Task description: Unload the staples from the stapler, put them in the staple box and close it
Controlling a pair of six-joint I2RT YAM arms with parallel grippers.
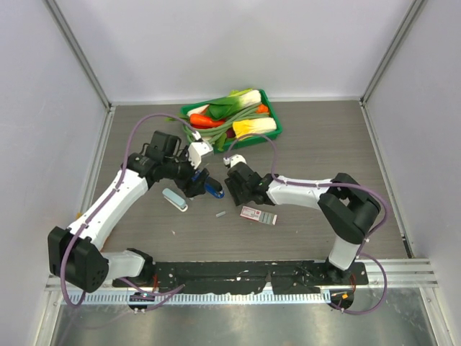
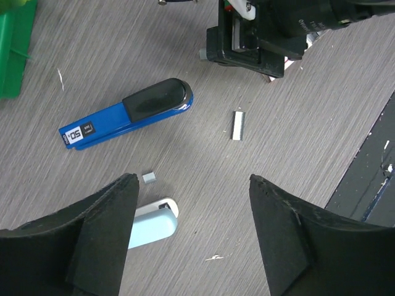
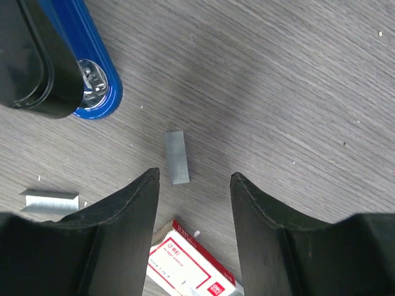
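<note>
The dark blue stapler lies flat on the table, and no gripper holds it. My left gripper hovers above the table just short of it, open with nothing between its fingers. A short silvery strip of staples lies loose on the wood between the two grippers. A tiny grey piece sits by my left finger. My right gripper is open and empty. A staple strip lies just ahead of its tips, and the stapler's rounded end is at upper left. A second strip lies to its left. From above, the stapler sits between both grippers.
A pale teal-and-white oblong thing lies beside my left finger. A red-and-white box lies under my right gripper, also seen from above as the box. A green basket of toy vegetables stands at the back.
</note>
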